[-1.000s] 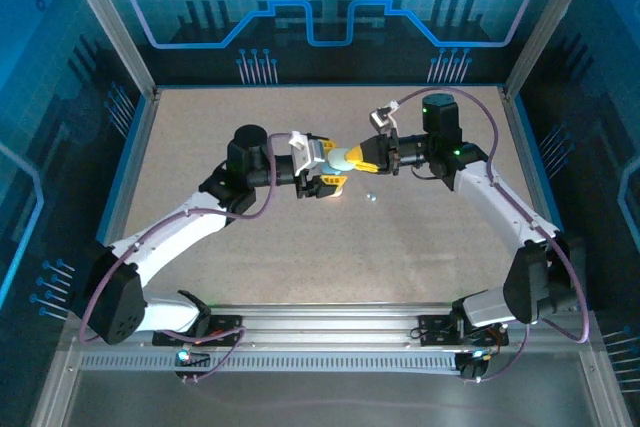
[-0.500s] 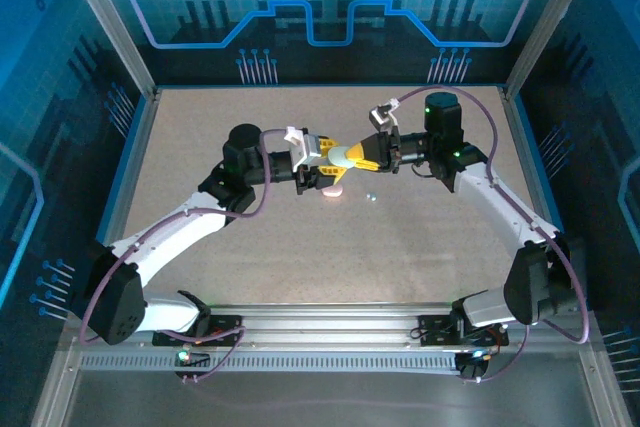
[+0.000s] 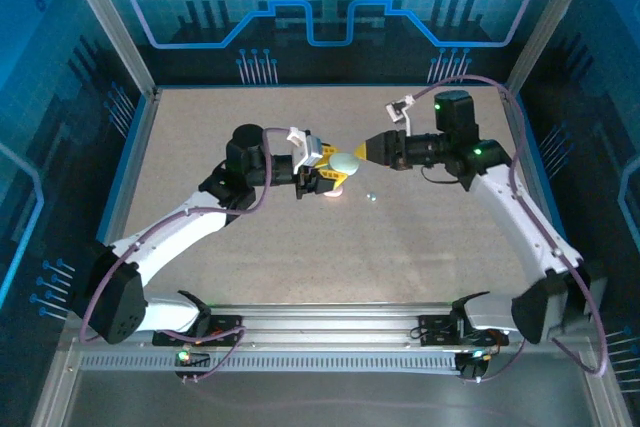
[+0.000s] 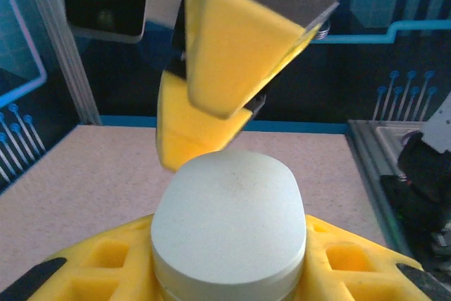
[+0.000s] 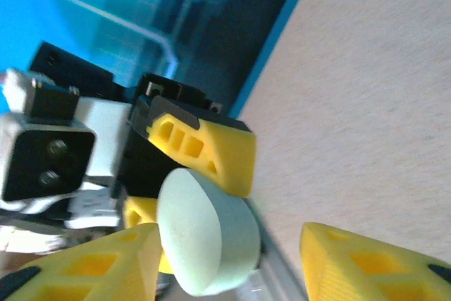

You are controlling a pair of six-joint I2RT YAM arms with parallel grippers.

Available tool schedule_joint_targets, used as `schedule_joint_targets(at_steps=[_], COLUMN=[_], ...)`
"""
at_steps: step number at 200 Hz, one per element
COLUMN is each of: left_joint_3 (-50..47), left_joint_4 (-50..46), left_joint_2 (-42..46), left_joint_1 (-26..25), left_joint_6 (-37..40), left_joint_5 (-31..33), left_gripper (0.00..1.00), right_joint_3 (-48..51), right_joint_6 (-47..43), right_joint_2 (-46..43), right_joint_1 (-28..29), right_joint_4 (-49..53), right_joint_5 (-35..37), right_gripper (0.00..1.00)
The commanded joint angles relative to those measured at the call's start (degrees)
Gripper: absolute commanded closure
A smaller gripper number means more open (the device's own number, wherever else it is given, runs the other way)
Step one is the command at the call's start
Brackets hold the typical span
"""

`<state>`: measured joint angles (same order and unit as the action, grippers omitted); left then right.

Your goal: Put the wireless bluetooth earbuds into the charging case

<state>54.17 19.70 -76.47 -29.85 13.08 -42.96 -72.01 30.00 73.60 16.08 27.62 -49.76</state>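
One pale-green oval charging case (image 3: 345,161), lid apparently shut, is clamped in left gripper (image 3: 332,167) above mid-table (image 3: 250,247). Right gripper (image 3: 364,151), jaws apart and empty, sits just right of it, nose toward it. Tiny earbud-like bead (image 3: 371,196) lies on table nearby.

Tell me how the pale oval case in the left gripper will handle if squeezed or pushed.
Probably rigid: the case shows crisp, undented edges while clamped in the left gripper. Its smooth rounded sides look slippery, so it might squirm. The flat face suggests it would rest, not roll.
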Motion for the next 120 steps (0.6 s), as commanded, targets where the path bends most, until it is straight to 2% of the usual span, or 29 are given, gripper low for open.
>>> schedule_joint_targets(at_steps=[1, 27, 41, 60, 120], left_joint_3=[2.65, 3.06, 4.06, 4.54, 5.5], left_joint_4=[-0.34, 1.48, 0.55, 0.3, -1.65], left_joint_2=[-0.98, -1.5, -2.05, -2.46, -2.46], left_joint_1=[-0.26, -0.73, -0.93, -1.36, -2.14], left_joint_6=[-4.43, -7.36, -7.94, -7.91, -6.73], left_joint_5=[-3.65, -4.48, -5.64, -6.76, -8.57], left_gripper=[0.75, 0.75, 0.75, 0.75, 0.75], right_joint_3=[0.72, 6.97, 8.34, 8.29, 8.02], right_joint_6=[-18.42, -32.95, -37.41, -38.65, -37.54], right_joint_2=[-6.28, -12.26, -13.79, -14.01, -13.51], right_joint_1=[0.74, 5.27, 7.95, 9.63, 9.98], right_joint_4=[5.76, 0.8, -0.83, -1.96, -3.61], right_joint_5=[15.02, 21.87, 24.67, 26.69, 28.49], right_gripper=[0.43, 0.43, 0.43, 0.43, 0.44])
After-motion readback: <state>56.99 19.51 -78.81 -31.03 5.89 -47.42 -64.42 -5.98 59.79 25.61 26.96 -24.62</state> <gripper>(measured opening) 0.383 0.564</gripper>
